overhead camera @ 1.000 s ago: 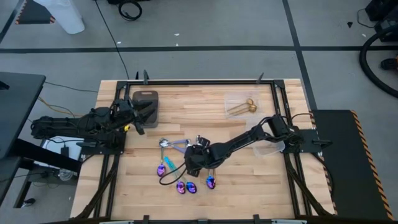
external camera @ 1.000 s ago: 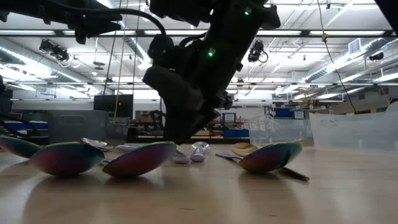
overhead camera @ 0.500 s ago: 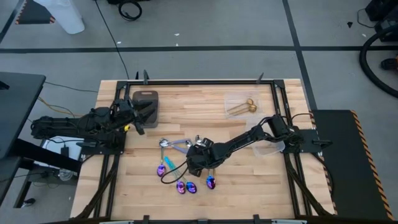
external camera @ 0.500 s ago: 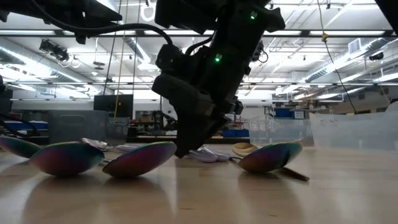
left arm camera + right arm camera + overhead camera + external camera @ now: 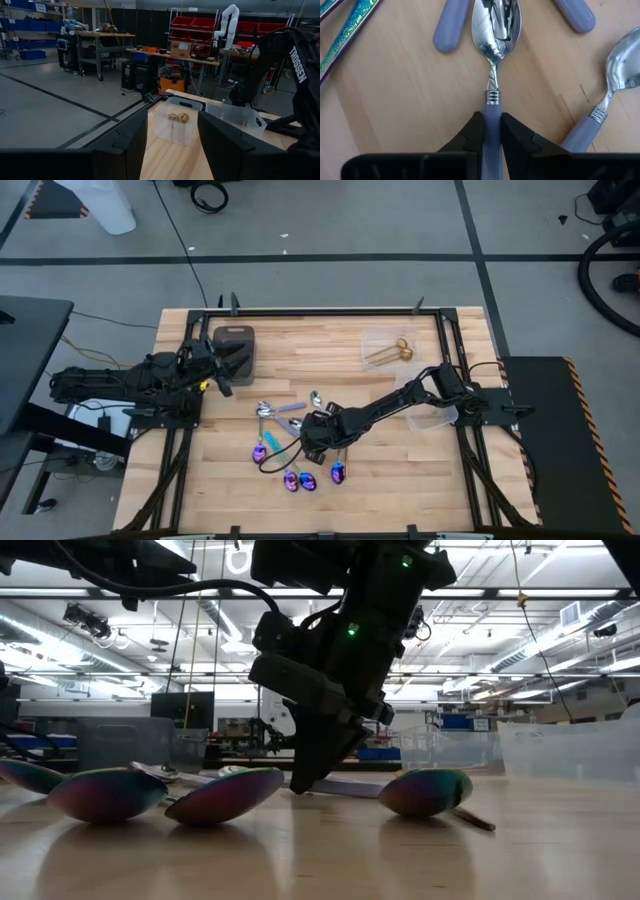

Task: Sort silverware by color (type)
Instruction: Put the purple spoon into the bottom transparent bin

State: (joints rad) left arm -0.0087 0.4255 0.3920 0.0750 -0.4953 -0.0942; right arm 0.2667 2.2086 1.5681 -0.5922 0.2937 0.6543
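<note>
Right end effector (image 5: 491, 131) pinches a silver spoon's (image 5: 495, 30) lilac handle, bowl pointing straight ahead of its fingers

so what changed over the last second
The right gripper dropped a little toward the near edge of the table and closed on the lavender handle of a silver spoon; its fingers now pinch that handle on the table. The spoon turned with it. The left gripper, the iridescent spoons and the gold spoons in their clear container stayed put.
</note>
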